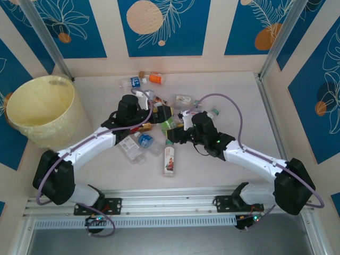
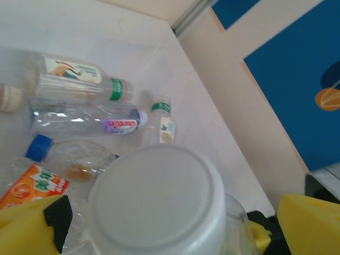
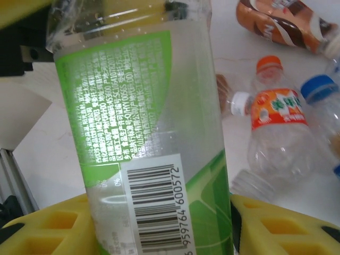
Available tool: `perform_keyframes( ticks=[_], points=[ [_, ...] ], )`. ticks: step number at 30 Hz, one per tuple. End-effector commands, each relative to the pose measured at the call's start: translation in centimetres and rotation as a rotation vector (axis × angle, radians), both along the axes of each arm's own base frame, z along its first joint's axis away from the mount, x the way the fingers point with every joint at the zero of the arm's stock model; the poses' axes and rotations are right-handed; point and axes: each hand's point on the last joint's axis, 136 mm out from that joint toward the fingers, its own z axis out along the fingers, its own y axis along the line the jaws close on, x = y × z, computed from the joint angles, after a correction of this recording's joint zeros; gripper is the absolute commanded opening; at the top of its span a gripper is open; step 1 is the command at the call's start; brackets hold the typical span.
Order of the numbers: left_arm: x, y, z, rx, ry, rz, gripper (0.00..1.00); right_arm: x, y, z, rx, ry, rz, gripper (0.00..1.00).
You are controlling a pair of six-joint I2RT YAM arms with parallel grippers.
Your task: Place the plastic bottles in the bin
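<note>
The bin (image 1: pixel 40 106), a pale-yellow tub, stands at the far left of the table. Plastic bottles lie in a heap at mid-table (image 1: pixel 169 158). My right gripper (image 1: pixel 178 133) (image 3: pixel 159 226) is shut on a green-labelled clear bottle (image 3: pixel 138 106), which has a barcode facing the camera and both yellow pads (image 3: pixel 281 228) against it. My left gripper (image 1: pixel 155 113) (image 2: pixel 170 228) is open over the heap. A wide clear bottle with a broad white cap (image 2: pixel 159 202) sits between its yellow fingers (image 2: pixel 308 223), with a gap on each side.
More bottles lie near the back wall: an orange-labelled one (image 1: pixel 155 78) and a blue-labelled one (image 1: pixel 133 82). Green-capped bottles (image 2: pixel 74 79) lie past the left gripper. An orange-labelled bottle (image 3: pixel 276 127) lies beside the right one. Walls enclose the table.
</note>
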Motion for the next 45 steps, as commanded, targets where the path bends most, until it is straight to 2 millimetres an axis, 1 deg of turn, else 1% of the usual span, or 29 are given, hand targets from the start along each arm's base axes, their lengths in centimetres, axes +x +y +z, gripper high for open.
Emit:
perform_keyframes(
  ticks=[1,4,7,10,12,15,17,19,22,25,27,28,29,30,31,32,33,35,39,40,41,42,45],
  points=[
    [0.9,1.7,0.3,0.041,0.017,0.110,1.00,1.0,0.9,1.4,-0.057,-0.114,-0.012,0.00],
    [1.6,2.9,-0.2,0.072,0.052,0.195,1.00,1.1,1.5,1.3,-0.075,-0.123,-0.004,0.00],
    [2.2,4.4,0.0,0.088,0.053,0.256,0.97,1.1,1.6,1.0,-0.084,-0.119,0.002,0.00],
    [2.7,5.5,0.6,0.068,0.055,0.283,0.90,0.6,2.0,0.8,-0.080,-0.113,0.040,0.00],
    [2.8,5.9,0.9,0.050,0.054,0.284,0.82,0.1,2.4,0.6,-0.086,-0.104,0.079,0.00],
    [2.9,5.5,1.4,0.042,0.042,0.253,0.67,0.1,2.5,0.2,-0.095,-0.089,0.083,0.00],
    [2.9,5.5,1.2,0.058,0.046,0.248,0.56,0.2,2.5,-0.1,-0.099,-0.084,0.079,0.00],
    [3.1,5.6,1.0,0.064,0.054,0.256,0.48,0.3,2.5,-0.4,-0.108,-0.079,0.074,0.00],
    [3.2,5.6,0.9,0.073,0.060,0.258,0.37,0.4,2.5,-0.6,-0.119,-0.084,0.077,0.00],
    [3.3,5.8,0.8,0.084,0.063,0.264,0.29,-0.1,2.9,-0.4,-0.110,-0.085,0.115,0.01],
    [3.2,5.6,0.8,0.083,0.066,0.254,0.27,-0.1,3.0,-0.2,-0.099,-0.085,0.119,0.02],
    [3.2,5.4,0.9,0.079,0.064,0.241,0.29,-0.1,3.0,-0.1,-0.095,-0.085,0.119,0.02],
    [3.0,5.1,1.0,0.071,0.060,0.224,0.37,-0.1,3.1,0.0,-0.093,-0.084,0.119,0.02],
    [2.8,4.7,1.1,0.061,0.057,0.199,0.53,-0.1,3.2,0.3,-0.087,-0.087,0.126,0.02],
    [2.7,4.4,1.1,0.056,0.055,0.180,0.62,-0.1,3.3,0.5,-0.082,-0.089,0.128,0.02],
    [2.6,4.3,0.9,0.056,0.061,0.169,0.64,0.1,3.4,0.7,-0.077,-0.091,0.125,0.02],
    [2.5,4.2,0.6,0.062,0.067,0.166,0.64,0.1,3.5,0.9,-0.072,-0.092,0.124,0.02],
    [2.6,4.5,0.1,0.080,0.077,0.178,0.54,0.1,3.6,1.3,-0.060,-0.099,0.125,0.03],
    [2.5,5.0,0.5,0.083,0.051,0.201,0.23,0.1,3.6,1.2,-0.065,-0.097,0.125,0.03],
    [2.5,5.1,0.7,0.079,0.045,0.202,0.18,0.1,3.6,1.0,-0.067,-0.092,0.126,0.03],
    [2.5,5.1,0.7,0.076,0.043,0.204,0.17,0.1,3.6,1.0,-0.068,-0.091,0.127,0.05],
    [2.5,5.1,0.8,0.076,0.041,0.203,0.15,0.0,3.6,0.9,-0.067,-0.088,0.128,0.10],
    [2.6,5.5,0.7,0.091,0.048,0.218,0.03,0.0,3.4,1.5,-0.051,-0.090,0.119,0.44]
  ],
)
